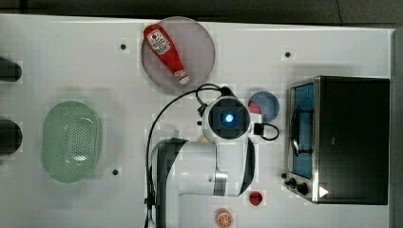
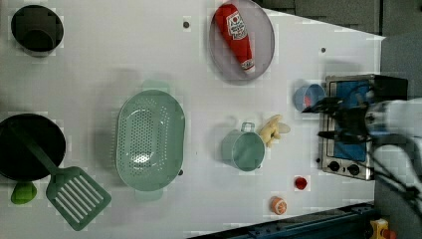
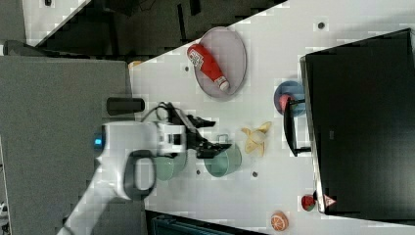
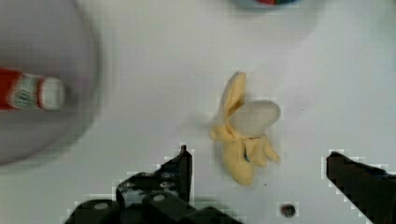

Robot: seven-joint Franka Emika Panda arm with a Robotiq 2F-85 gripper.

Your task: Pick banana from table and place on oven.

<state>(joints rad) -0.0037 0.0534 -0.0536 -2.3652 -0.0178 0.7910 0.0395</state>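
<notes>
the white surface [image 1: 71,57] carries everything here, dotted with a few dark bolt holes. the oven [image 1: 354,140] is the biggest item on it, a black-topped box with a silver front frame and blue glass door, at the top view's right. the robot arm [image 1: 204,166] reaches in from the lower edge of the top view, white with black cabling.

at the top view's left lies a pale green colander [image 1: 70,141]. a grey plate [image 1: 197,54] sits toward the top view's upper middle, with a red ketchup bottle [image 1: 165,51] lying across it. in the left view a black pan [image 2: 27,147] rests at the left view's left edge, a green spatula [image 2: 74,196] beside it, and a black cup [image 2: 36,29] above.

a green mug [image 2: 243,149] stands near the centre of the left view, and the banana [image 2: 272,130] lies on the surface just beside it, toward the oven, between the mug and a small blue bowl [image 2: 308,95]. in the wrist view the banana [image 4: 245,135] is pale yellow with its peel flaps spread and a pale tip showing.

the jaws [image 4: 257,172] stand wide apart and hold nothing, one on either side of the banana's lower end in the wrist view.

an orange slice [image 1: 224,219] and a small red fruit [image 1: 256,198] lie near the oven's knob end.
</notes>
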